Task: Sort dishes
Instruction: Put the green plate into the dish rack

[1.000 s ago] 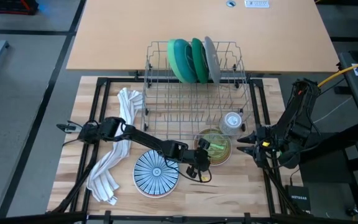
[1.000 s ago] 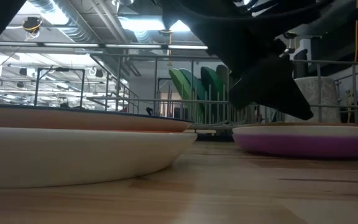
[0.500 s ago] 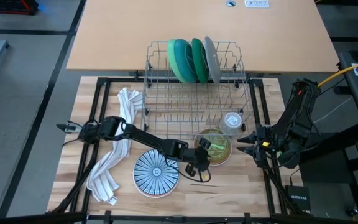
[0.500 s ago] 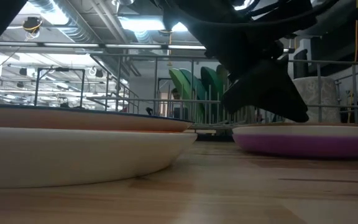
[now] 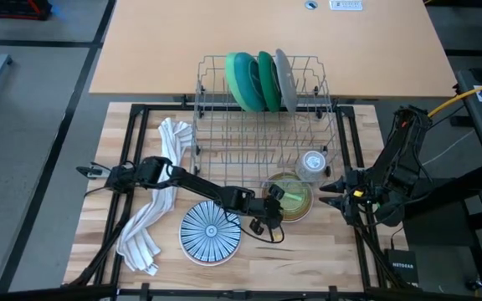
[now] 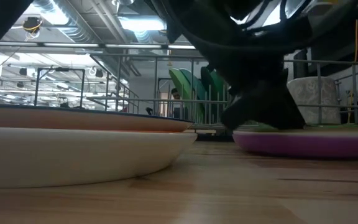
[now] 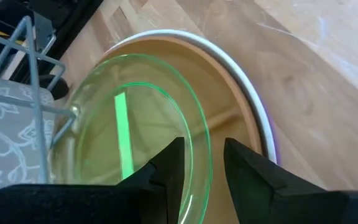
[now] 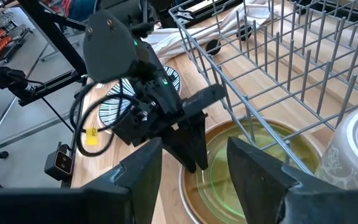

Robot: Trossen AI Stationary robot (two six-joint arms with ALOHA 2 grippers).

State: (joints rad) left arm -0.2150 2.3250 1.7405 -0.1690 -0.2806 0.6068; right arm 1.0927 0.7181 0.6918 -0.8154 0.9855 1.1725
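Left to right on the bench (image 5: 107,138), high view: white striped towel (image 5: 153,201), blue-and-white striped plate (image 5: 210,232) flat beside it, then left gripper (image 5: 269,211), then a stack of dishes at the rack's front corner, right gripper (image 5: 325,194) furthest over

Left fingers (image 7: 169,165) are partly open, straddling the rim of a clear green glass bowl (image 7: 129,124); left wrist view shows one finger inside the rim and one outside, can't tell whether they actually pinch it. That bowl sits in a tan bowl (image 7: 229,106) with a white rim, purple showing underneath. High view merges these into one greenish disc; low view shows the purple dish (image 6: 303,140) side-on with the dark gripper down on top of it

Right fingers (image 8: 148,171) partly open, holding nothing, hovering beside the stack at the bench's right side. Right wrist view looks across at the left gripper on the bowls and a patterned grey cup (image 8: 353,155) behind the rack wires

Wire dish rack (image 5: 224,142): 4 dishes upright in its far row – three green (image 5: 245,79)/teal, one grey (image 5: 284,79). Cup (image 5: 310,165) stands in the rack's near right corner

Low view only: a large white and orange dish edge (image 6: 73,146) close to the lens

Legible writing: "NETGEAR" on the black box at lower right, high view
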